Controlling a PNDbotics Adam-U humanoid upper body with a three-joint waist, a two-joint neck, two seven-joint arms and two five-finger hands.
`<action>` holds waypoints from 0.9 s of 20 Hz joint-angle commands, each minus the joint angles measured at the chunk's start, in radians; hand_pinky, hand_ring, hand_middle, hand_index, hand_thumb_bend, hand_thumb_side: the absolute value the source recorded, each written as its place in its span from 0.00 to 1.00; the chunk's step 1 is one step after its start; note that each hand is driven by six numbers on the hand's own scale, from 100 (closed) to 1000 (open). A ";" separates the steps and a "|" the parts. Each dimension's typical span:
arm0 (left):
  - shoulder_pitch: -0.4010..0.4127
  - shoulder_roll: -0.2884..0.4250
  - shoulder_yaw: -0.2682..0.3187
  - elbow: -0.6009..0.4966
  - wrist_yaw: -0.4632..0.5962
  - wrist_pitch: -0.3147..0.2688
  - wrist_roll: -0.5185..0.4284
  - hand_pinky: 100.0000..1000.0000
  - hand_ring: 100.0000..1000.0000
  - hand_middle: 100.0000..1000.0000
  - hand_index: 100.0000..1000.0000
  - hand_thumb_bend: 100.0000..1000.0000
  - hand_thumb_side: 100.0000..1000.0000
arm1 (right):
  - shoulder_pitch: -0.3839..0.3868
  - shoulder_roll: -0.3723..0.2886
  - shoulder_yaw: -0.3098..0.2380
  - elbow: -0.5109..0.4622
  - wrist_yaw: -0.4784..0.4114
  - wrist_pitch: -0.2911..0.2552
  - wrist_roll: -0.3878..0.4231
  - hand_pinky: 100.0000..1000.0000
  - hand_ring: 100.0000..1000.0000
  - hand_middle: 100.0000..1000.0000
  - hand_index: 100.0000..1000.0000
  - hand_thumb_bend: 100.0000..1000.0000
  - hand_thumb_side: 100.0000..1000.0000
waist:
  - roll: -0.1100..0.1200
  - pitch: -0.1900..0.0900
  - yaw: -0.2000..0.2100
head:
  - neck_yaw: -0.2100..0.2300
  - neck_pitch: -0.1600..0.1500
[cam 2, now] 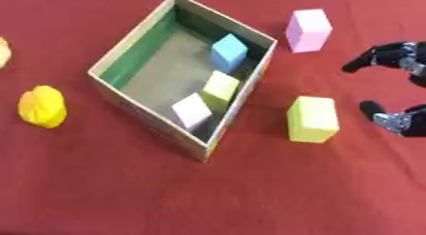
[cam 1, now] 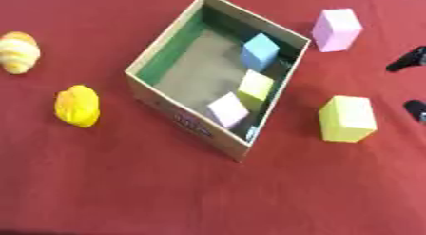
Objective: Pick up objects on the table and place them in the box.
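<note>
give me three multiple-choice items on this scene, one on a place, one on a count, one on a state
1. Where is the blue block?
A. in the box
B. on the cloth beside the box
C. in the right hand

2. How many blocks lie in the box?
A. one
B. three
C. five

3. What does the right hand hold?
A. the yellow block
B. the pink block
C. nothing

Answers:
1. A, the blue block sits within the box walls.
2. B, a blue, a pale yellow and a lilac block are inside.
3. C, its fingers show apart at the right edge, touching no block.
</note>
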 commanded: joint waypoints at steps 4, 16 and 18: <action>-0.011 0.013 -0.001 -0.016 0.007 -0.002 -0.006 0.72 0.53 0.57 0.75 0.14 0.44 | -0.020 -0.046 0.012 -0.009 -0.017 0.031 -0.008 0.87 0.88 0.76 0.86 0.24 0.00 | 0.000 -0.014 0.004 | -0.006 -0.011; -0.014 0.009 -0.004 -0.016 0.012 -0.003 -0.010 0.72 0.53 0.57 0.75 0.13 0.44 | -0.049 -0.037 0.054 -0.009 -0.038 0.140 -0.027 0.87 0.88 0.76 0.87 0.19 0.00 | -0.001 -0.006 0.017 | -0.015 -0.009; -0.015 0.008 -0.005 -0.016 0.014 -0.003 -0.011 0.72 0.53 0.57 0.75 0.13 0.44 | -0.055 -0.034 0.071 -0.009 -0.046 0.168 -0.019 0.87 0.89 0.77 0.87 0.20 0.00 | -0.001 -0.004 0.021 | -0.017 -0.010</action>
